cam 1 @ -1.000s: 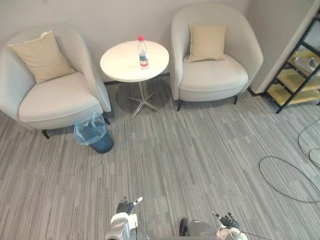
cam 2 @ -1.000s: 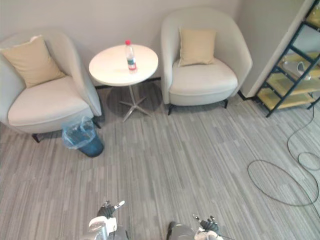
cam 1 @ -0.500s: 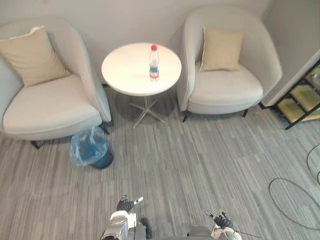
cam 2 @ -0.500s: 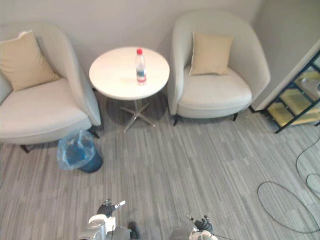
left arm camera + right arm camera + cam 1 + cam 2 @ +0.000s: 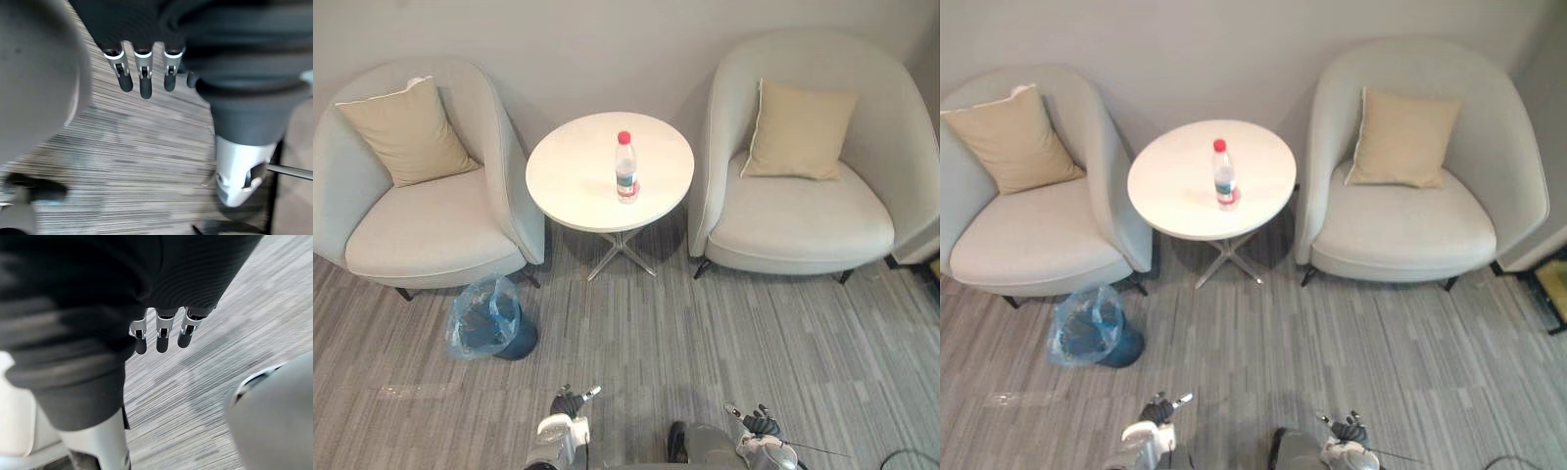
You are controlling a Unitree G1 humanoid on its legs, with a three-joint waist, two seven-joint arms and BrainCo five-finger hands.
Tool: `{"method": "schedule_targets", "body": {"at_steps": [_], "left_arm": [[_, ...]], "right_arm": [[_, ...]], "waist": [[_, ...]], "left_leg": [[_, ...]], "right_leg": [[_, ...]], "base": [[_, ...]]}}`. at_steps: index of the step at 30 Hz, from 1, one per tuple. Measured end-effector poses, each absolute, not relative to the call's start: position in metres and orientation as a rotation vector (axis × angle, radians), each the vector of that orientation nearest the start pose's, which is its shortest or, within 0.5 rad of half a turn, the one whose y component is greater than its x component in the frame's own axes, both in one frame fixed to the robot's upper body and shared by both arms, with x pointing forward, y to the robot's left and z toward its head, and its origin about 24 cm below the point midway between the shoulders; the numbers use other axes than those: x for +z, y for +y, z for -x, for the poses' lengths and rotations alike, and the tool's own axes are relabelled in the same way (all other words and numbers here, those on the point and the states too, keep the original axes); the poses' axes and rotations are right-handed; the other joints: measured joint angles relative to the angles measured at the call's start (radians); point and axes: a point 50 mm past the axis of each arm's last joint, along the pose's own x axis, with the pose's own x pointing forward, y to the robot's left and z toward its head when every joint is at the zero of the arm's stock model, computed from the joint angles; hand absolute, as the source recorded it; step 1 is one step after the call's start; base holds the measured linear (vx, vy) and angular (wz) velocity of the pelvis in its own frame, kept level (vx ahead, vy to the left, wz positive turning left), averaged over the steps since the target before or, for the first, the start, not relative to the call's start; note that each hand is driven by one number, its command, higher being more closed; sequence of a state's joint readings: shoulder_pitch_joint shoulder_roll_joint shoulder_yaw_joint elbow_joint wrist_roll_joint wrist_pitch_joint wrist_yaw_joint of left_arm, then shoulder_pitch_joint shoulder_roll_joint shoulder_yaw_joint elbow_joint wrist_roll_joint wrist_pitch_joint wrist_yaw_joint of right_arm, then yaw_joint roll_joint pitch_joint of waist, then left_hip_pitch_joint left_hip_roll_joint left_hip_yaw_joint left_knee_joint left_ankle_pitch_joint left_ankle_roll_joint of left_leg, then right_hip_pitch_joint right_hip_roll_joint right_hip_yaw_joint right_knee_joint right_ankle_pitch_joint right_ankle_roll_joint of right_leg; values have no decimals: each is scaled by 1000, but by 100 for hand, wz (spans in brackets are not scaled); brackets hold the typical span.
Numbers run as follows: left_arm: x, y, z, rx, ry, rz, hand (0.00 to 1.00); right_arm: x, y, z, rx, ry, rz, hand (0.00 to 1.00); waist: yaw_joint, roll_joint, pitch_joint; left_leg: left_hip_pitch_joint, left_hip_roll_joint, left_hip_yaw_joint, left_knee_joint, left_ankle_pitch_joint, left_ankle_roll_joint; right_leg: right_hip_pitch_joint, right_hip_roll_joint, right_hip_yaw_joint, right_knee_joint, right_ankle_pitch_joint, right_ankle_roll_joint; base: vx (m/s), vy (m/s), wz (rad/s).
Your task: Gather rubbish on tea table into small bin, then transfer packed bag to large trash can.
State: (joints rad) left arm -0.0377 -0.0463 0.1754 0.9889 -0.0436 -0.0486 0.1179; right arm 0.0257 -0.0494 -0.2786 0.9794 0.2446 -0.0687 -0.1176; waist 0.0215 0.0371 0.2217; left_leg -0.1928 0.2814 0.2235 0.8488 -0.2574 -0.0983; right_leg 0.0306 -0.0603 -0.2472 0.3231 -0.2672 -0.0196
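Note:
A clear plastic bottle (image 5: 626, 168) with a red cap stands upright near the middle of the round white tea table (image 5: 570, 181). A small dark bin (image 5: 491, 321) lined with a blue bag sits on the floor by the left armchair's front corner. My left hand (image 5: 570, 402) and right hand (image 5: 762, 424) hang low at the near edge of the floor, far from the table. Each holds nothing. In the wrist views the left hand's fingers (image 5: 142, 73) and the right hand's fingers (image 5: 162, 332) hang straight over the carpet.
Two pale armchairs flank the table, the left armchair (image 5: 421, 215) and the right armchair (image 5: 808, 196), each with a tan cushion. Grey striped carpet (image 5: 724, 333) lies open between me and the table. A wall runs behind the furniture.
The whole picture has shifted: the camera has turned, so table and chairs sit more centred and closer, and the shelf at the right has mostly left the picture. Both hands stay low.

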Motion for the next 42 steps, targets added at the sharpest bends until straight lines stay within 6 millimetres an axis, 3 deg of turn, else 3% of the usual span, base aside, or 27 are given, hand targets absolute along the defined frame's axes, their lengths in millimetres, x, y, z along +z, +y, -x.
{"method": "schedule_targets", "body": {"at_steps": [3,4,5,6,8,10,11,13,14,16,19,21,22,23,26,31,33,37,42], "left_arm": [[-140,158,-161,242,884,117,0],[-139,157,-164,239,875,117,0],[-139,154,-163,225,880,110,0],[-139,153,-163,215,880,102,0],[-141,159,-163,176,895,35,0],[-140,160,-165,173,891,33,0],[-140,162,-163,178,896,26,0],[-146,168,-154,150,943,-31,0],[-147,168,-153,141,954,-40,0],[-149,166,-148,130,981,-48,0],[-151,167,-144,133,990,-45,0],[-151,167,-143,137,994,-43,0],[-151,168,-142,145,992,-37,0],[-153,161,-140,158,1004,2,0],[-156,144,-135,159,1027,68,0],[-154,143,-137,142,1013,71,0],[-152,149,-142,148,991,57,0],[-150,150,-145,139,978,45,0],[-153,150,-141,96,1006,-5,0]], "right_arm": [[-143,-219,-133,-562,878,-310,0],[-144,-214,-131,-571,868,-335,0],[-147,-207,-124,-564,889,-341,0],[-148,-206,-122,-556,898,-334,0],[-153,-183,-129,-465,943,-331,0],[-152,-180,-130,-462,941,-336,0],[-153,-176,-130,-453,945,-343,0],[-150,-172,-137,-410,921,-314,0],[-149,-173,-138,-410,914,-312,0],[-147,-176,-140,-410,899,-307,0],[-146,-177,-141,-409,891,-307,0],[-146,-177,-142,-408,887,-308,0],[-147,-176,-139,-409,897,-309,0],[-147,-184,-140,-415,893,-292,0],[-146,-199,-136,-453,891,-273,0],[-149,-200,-127,-468,913,-274,0],[-151,-192,-125,-454,929,-284,0],[-152,-192,-123,-460,936,-292,0],[-153,-195,-121,-475,943,-298,0]], "waist": [[20,-3,3],[25,-16,9],[30,-24,-4],[39,-15,-12],[32,-67,-31],[34,-78,-33],[49,-80,-32],[25,-80,-33],[22,-81,-33],[18,-72,-29],[13,-70,-29],[4,-71,-30],[2,-87,-40],[7,-43,-49],[6,15,-65],[3,3,-57],[17,-39,-66],[23,-43,-65],[18,-33,-77]], "left_leg": [[-59,-39,47,-141,10,27],[-72,-84,67,-240,18,35],[-59,-140,48,-444,81,4],[-50,-155,31,-479,161,18],[-52,-230,25,-475,122,76],[-29,-244,48,-458,80,84],[27,-246,76,-481,62,95],[135,-259,91,-527,40,116],[159,-262,91,-538,37,117],[289,-270,78,-626,37,117],[344,-252,29,-650,37,117],[360,-243,-12,-652,36,115],[372,-257,-38,-653,24,93],[386,-229,-64,-654,0,54],[403,-201,-92,-655,28,27],[355,-181,-123,-602,57,2],[268,-187,-120,-485,57,2],[258,-185,-98,-475,57,2],[315,-203,-97,-625,81,23]], "right_leg": [[57,-23,10,-37,1,13],[107,-47,7,-84,3,17],[131,-54,22,-130,-6,36],[141,-46,44,-149,-10,42],[161,-93,140,-183,-17,61],[134,-117,189,-97,-6,82],[76,-128,231,65,6,105],[-61,-142,262,423,38,208],[-83,-143,259,476,33,205],[-173,-142,182,575,-17,148],[-244,-110,133,455,-40,104],[-257,-81,127,267,-1,83],[-253,-75,140,97,149,47],[-241,-49,136,104,152,38],[-194,-29,112,66,139,19],[-63,-39,34,-13,133,27],[-51,-60,24,-54,124,46],[-25,-63,4,-102,144,56],[-25,-60,3,-143,175,60]], "base": [[413,123,-10],[372,204,13],[353,204,5],[367,228,-16],[449,270,6],[357,216,-11],[305,161,-60],[418,181,-37],[488,120,5],[479,62,18],[341,-72,47],[361,-169,78],[285,-172,52],[422,-211,40],[329,-139,14],[152,-98,48],[5,-30,42],[-26,36,16],[-13,15,1]]}}
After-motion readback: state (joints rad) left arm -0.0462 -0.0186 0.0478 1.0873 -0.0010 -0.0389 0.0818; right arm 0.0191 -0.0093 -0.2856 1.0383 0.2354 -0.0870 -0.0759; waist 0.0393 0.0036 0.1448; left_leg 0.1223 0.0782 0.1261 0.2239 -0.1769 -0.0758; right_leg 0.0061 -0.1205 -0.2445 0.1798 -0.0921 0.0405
